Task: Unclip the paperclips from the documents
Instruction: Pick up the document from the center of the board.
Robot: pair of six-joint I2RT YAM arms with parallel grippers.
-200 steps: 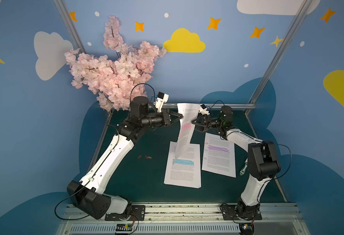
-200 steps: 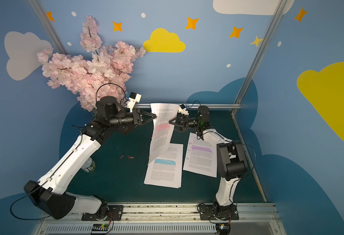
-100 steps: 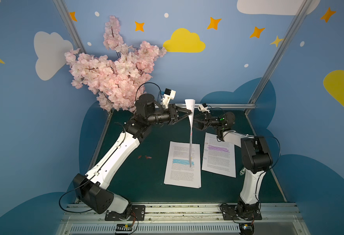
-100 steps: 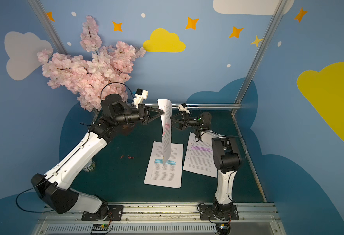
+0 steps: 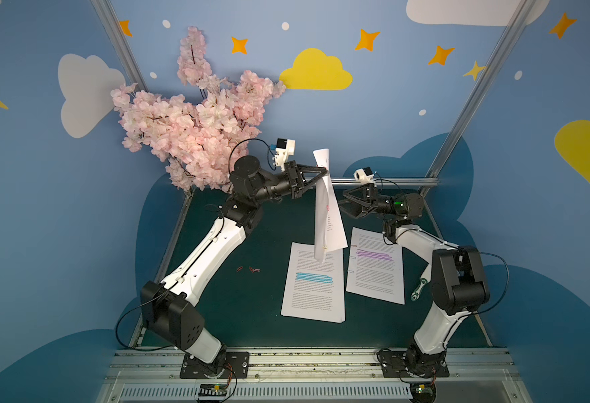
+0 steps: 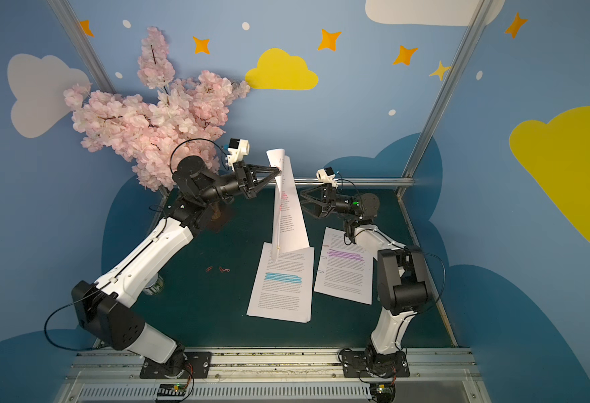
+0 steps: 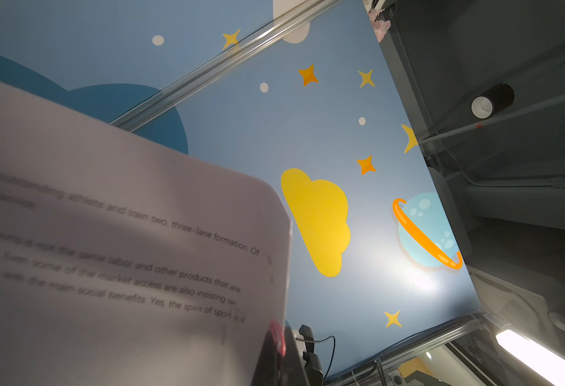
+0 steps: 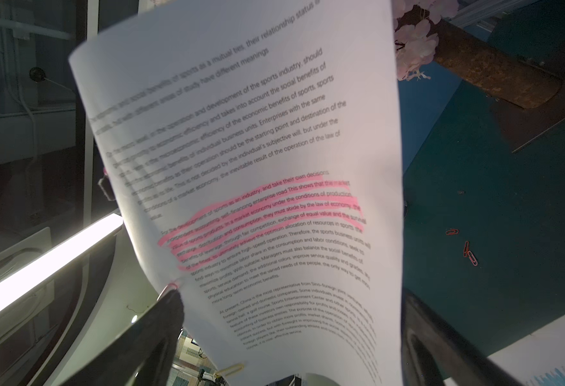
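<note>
Clips (image 5: 250, 269) lie loose on mat (image 5: 237, 314), well left of blue doc (image 5: 312, 289) and purple doc (image 5: 377, 275). We see left gripper (image 5: 325, 170) clamped on pink doc (image 5: 325, 216), hanging upright; right gripper (image 5: 342, 203) gapes wide just beside it, holding nothing.

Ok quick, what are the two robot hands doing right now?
Left gripper: shut, holding the pink-highlighted document up.
Right gripper: open, holding nothing.

Robot lab booth, cloud-painted walls (image 5: 373, 104)
</note>
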